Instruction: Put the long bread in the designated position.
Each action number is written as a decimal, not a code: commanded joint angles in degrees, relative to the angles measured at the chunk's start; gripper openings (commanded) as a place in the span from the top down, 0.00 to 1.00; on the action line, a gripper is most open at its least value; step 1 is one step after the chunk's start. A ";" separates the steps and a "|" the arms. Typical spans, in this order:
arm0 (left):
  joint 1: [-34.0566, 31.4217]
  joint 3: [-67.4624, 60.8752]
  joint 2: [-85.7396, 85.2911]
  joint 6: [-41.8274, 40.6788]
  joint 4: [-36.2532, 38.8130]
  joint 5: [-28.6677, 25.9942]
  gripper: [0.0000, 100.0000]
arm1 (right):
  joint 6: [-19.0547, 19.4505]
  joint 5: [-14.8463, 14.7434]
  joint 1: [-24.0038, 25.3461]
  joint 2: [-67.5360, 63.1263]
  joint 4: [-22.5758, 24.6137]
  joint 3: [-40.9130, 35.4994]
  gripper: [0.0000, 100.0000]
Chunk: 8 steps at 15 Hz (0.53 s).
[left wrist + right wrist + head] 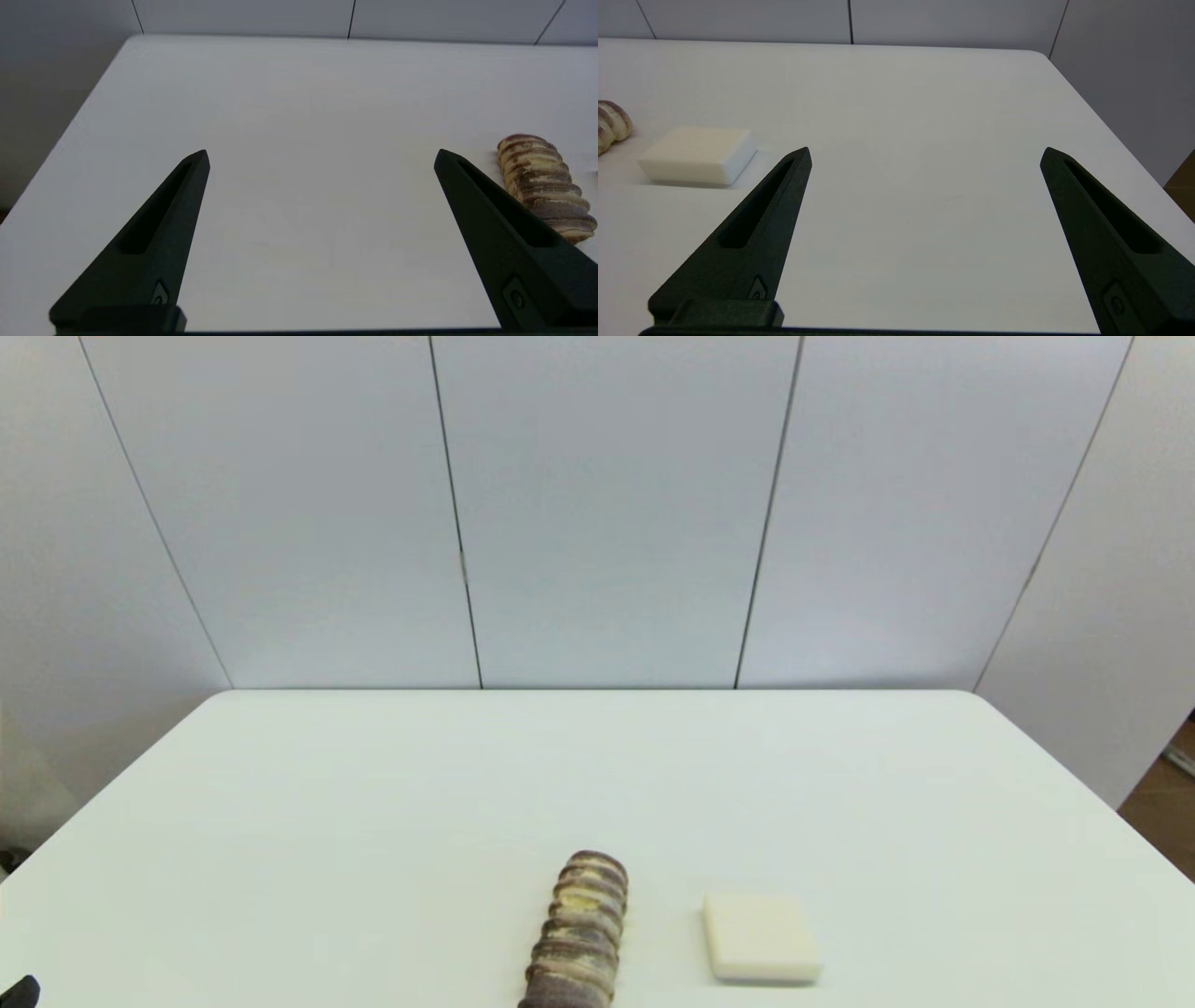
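Left gripper [320,156] — two long black tapered fingers [159,233], jaws spread wide, holding nothing — is above the plain white surface [299,102]. The ridged brown-and-cream long bread [544,184] lies flat on the surface, just beyond one finger, partly hidden behind it.

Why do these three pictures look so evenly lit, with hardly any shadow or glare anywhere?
Head view: soft even light, faint shadow under the square block. Left wrist view: dimmer, the long bread barely shadowed beside the open left claw. Right wrist view: thin shadow beneath the block, no glare near the right claw.
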State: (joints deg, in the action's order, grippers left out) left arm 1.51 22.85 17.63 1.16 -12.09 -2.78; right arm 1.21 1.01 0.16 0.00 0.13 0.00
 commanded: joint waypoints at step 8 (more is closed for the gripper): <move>-1.25 -7.99 -11.65 4.29 4.01 -0.03 0.00 | 0.02 0.04 0.02 0.00 0.04 -0.09 0.00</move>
State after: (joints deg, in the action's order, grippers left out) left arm 0.33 16.36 8.44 5.45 -7.91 -2.69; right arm 1.18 1.04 0.16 0.00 0.16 0.00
